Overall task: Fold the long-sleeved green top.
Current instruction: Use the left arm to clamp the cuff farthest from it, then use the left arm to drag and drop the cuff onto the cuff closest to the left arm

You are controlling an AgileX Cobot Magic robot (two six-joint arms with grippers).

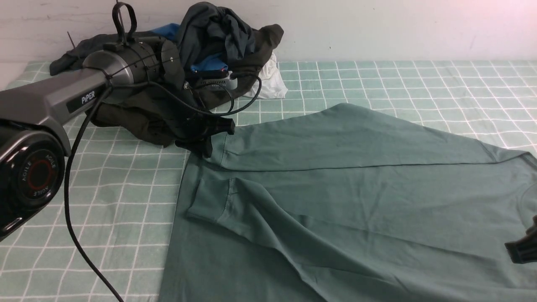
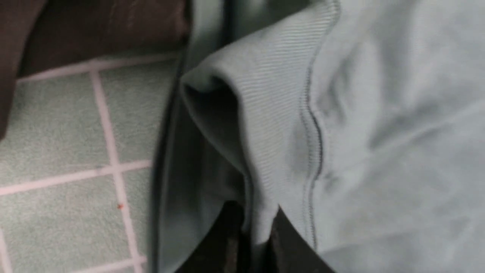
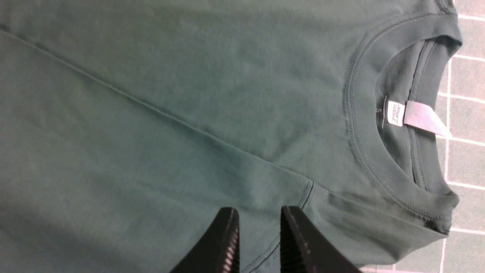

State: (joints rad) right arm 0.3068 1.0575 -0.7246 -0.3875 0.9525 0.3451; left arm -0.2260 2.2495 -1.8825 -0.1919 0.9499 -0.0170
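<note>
The green long-sleeved top (image 1: pixel 356 197) lies spread over the middle and right of the table. One sleeve is folded across its body, with the cuff (image 1: pixel 208 200) at the left. The other sleeve lies along the far edge. My left gripper (image 1: pixel 207 146) is at that sleeve's end, shut on its ribbed cuff (image 2: pixel 273 113), which is pinched between the jaws (image 2: pixel 257 218). My right gripper (image 1: pixel 522 248) is at the right edge of the front view, open and empty (image 3: pixel 257 212). It hovers over the shoulder seam, beside the ribbed round neck (image 3: pixel 363 125) with its white label (image 3: pixel 396 113).
A pile of dark olive-black garments (image 1: pixel 209 46) with a bright blue garment (image 1: pixel 208 63) and a white cloth (image 1: pixel 270 82) sits at the back left, just behind my left gripper. The table has a green checked cover (image 1: pixel 117 197). A wall stands behind it.
</note>
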